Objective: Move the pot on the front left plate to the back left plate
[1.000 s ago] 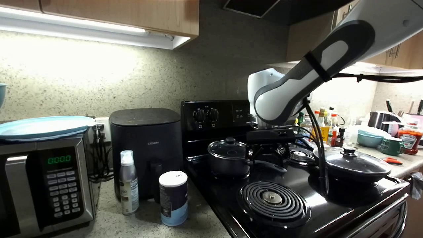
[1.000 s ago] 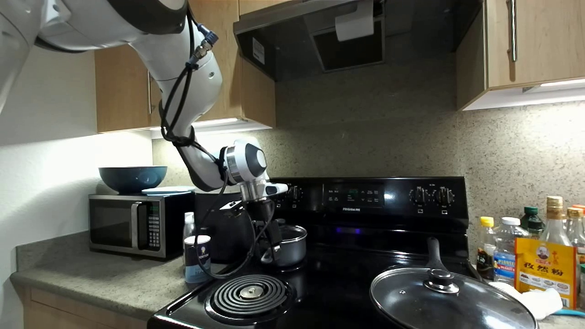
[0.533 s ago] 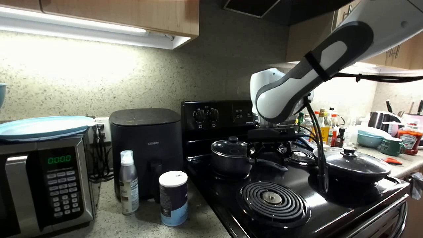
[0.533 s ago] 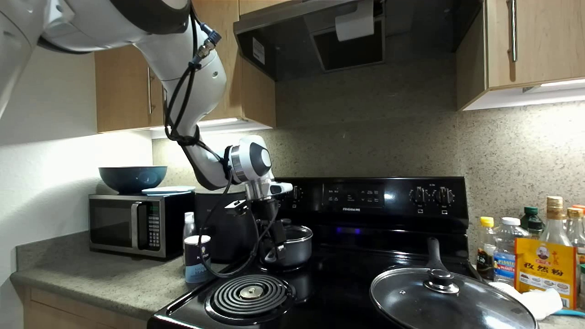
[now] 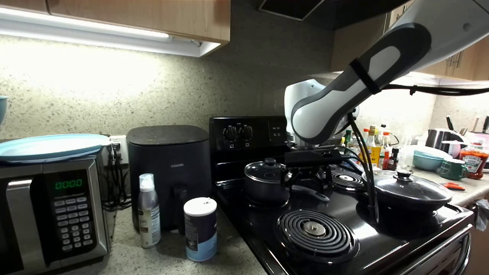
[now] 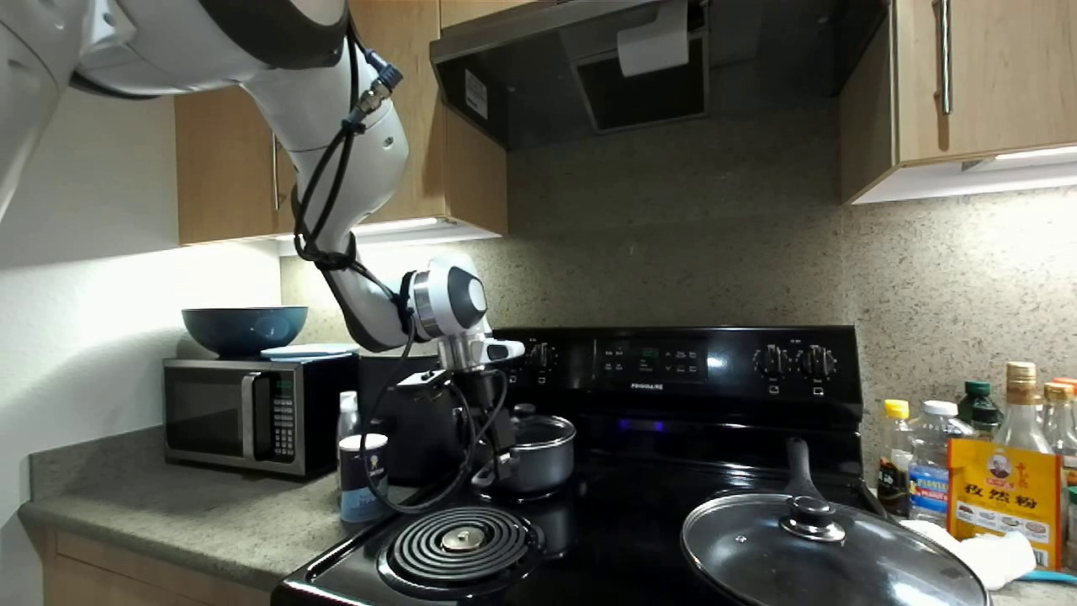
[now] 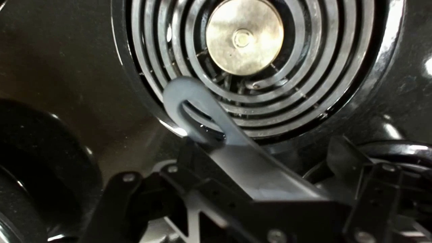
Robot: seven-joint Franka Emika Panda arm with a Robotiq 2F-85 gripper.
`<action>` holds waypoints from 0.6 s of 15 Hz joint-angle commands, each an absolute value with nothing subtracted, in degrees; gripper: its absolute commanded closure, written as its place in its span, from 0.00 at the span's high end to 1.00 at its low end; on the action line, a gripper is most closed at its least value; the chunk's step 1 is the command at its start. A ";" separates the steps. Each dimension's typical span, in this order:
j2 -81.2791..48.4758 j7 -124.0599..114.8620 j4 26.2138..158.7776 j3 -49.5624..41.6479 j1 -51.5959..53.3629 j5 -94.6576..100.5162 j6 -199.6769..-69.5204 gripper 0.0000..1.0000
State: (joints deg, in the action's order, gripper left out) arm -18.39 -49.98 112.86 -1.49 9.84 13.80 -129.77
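Gripper point(image 7: 265, 150) has edged left in both exterior views vs 0.5 s ago, pot point(image 5: 266, 187) sitting put on back L burner point(image 6: 534, 497)! Jaws apart, handle point(image 7: 260, 172) between; front L burner point(image 5: 314, 229) bare. Move looks done, only retreat to go, prob.

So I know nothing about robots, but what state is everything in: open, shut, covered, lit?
End effector: open.
Pot: upright, covered by its glass lid.
Front left burner: no glow visible; heat can't be told.
Wide black pan: covered too.
Microwave: shut, its green display lit.
Stove display: lit, digits too blurred to read.
Under-cabinet light: on.
Slim bottle: upright.
Canister: upright.
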 commanded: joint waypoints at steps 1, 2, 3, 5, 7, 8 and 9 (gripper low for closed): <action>-18.43 -42.67 113.61 0.50 9.31 11.52 -129.28 1.00; -18.54 -41.80 113.62 0.63 9.50 11.66 -129.24 1.00; -18.66 -41.20 113.51 0.68 9.66 11.81 -129.14 1.00; -18.82 -40.13 113.42 0.78 9.76 11.87 -129.08 1.00; -18.87 -39.73 113.46 0.60 10.00 12.45 -129.32 1.00; -18.85 -40.49 113.49 0.29 10.33 13.11 -129.53 1.00; -19.27 -41.71 112.98 0.11 10.44 12.89 -129.65 1.00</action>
State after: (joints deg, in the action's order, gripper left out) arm -19.27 -41.89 113.05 0.59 9.99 13.13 -129.74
